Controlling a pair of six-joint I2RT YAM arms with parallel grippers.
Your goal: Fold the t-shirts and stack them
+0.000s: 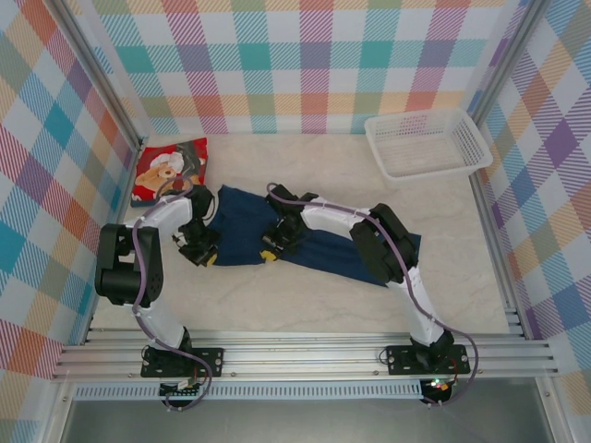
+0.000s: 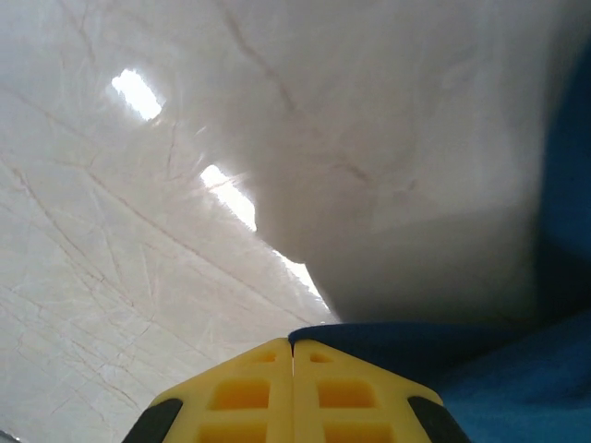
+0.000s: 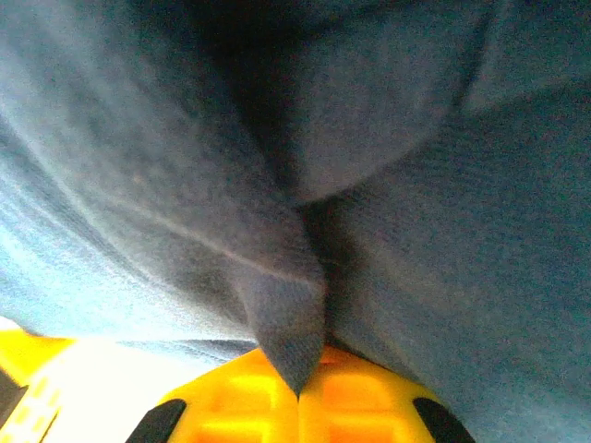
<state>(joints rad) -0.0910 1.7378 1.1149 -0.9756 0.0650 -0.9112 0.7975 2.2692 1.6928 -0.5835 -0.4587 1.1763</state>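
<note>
The dark navy t-shirt [image 1: 242,221] lies spread across the middle of the table, its print hidden. My left gripper [image 1: 205,256] sits at its near left corner, yellow fingers [image 2: 240,392] pressed together on the cloth's blue edge [image 2: 388,337]. My right gripper [image 1: 271,251] is at the shirt's near hem; its jaws are shut on a pinched fold of navy cloth [image 3: 286,314]. The red t-shirt [image 1: 170,169] with the teddy-bear picture lies folded at the far left, apart from both grippers.
A white plastic mesh basket [image 1: 426,143] stands at the far right. The pale marble tabletop [image 1: 305,300] runs to aluminium rails at the near edge. Checked walls close in the left, back and right sides.
</note>
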